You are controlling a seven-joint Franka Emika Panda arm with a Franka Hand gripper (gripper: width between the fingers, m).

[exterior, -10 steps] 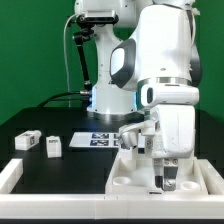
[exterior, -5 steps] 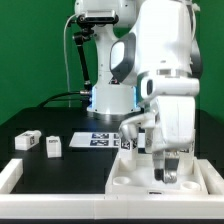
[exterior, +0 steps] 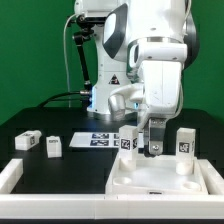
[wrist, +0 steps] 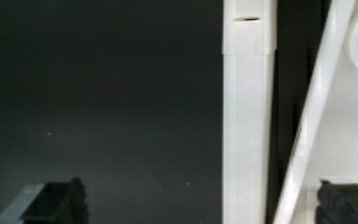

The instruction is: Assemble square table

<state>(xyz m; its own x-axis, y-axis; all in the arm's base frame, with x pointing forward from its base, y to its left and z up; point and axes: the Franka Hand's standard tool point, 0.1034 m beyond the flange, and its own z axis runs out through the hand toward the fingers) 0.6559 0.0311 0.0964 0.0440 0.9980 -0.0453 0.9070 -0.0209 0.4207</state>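
Note:
The square slab lies at the exterior view's lower right. Two white legs stand upright at its far side, one on the exterior view's left and one on the right. Two more legs lie loose on the black table at the left. My gripper hangs between the two standing legs, above the slab's far edge, open and empty. In the wrist view the gripper has dark fingertips set wide apart over black table, a straight white strip and the slab's curved rim.
The marker board lies flat behind the slab, near the robot base. A long white bar edges the workspace at the front left. Black cables hang at the back left beside the arm.
My gripper has risen out of the slab's recess and moved back and to the exterior view's left. The right standing leg, hidden by the hand before, now shows.

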